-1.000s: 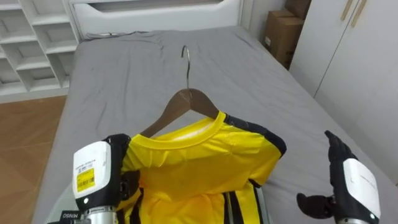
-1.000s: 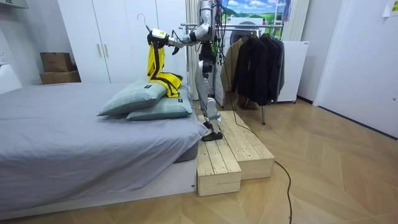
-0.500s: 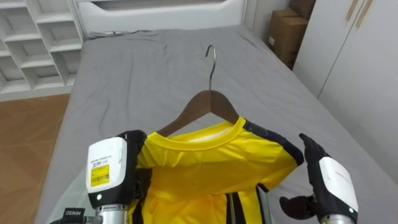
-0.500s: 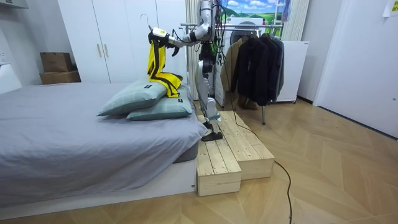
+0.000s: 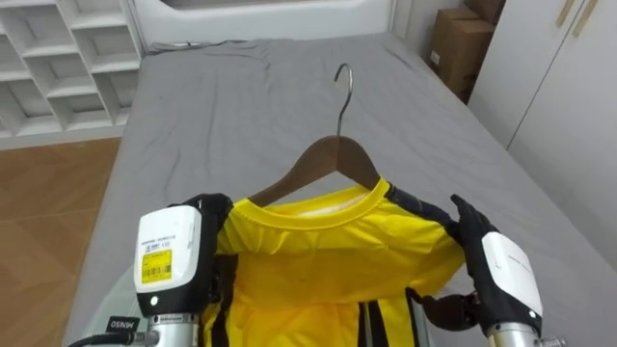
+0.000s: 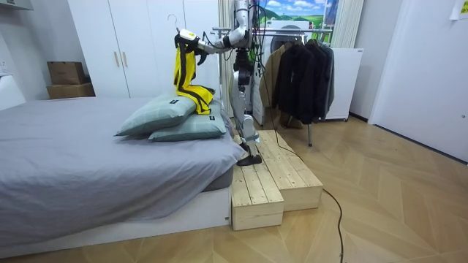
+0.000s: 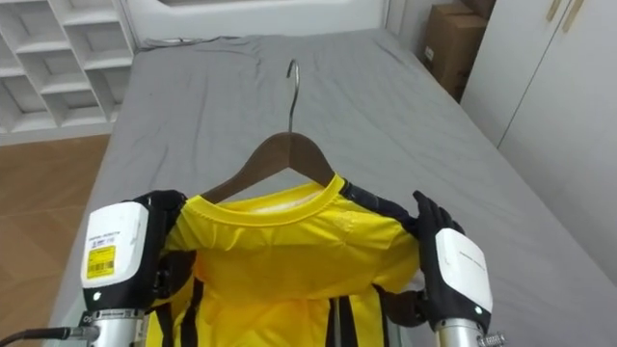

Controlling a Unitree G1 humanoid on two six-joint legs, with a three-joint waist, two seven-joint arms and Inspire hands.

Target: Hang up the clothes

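A yellow shirt [image 5: 328, 260] with black trim hangs on a wooden hanger [image 5: 328, 159], whose metal hook [image 5: 343, 82] points up. My left hand [image 5: 174, 251] grips the shirt's left shoulder, dark fingers curled over the cloth and the hanger arm beneath it. My right hand [image 5: 501, 275] rests straight fingers against the shirt's right shoulder, thumb spread below. In the room view I stand on a wooden platform [image 6: 274, 175] beside the bed, holding the shirt [image 6: 184, 73] up over the pillows.
The grey bed [image 5: 241, 96] stretches ahead below the shirt. Two grey pillows [image 6: 172, 117] lie at its near end. Behind me stands a clothes rack [image 6: 300, 69] with dark jackets. White shelves [image 5: 58, 58] and cardboard boxes [image 5: 458, 43] flank the bed.
My right hand has moved in from the right and now touches the shirt's right shoulder. The shirt and hanger have risen a little. The left hand keeps its hold.
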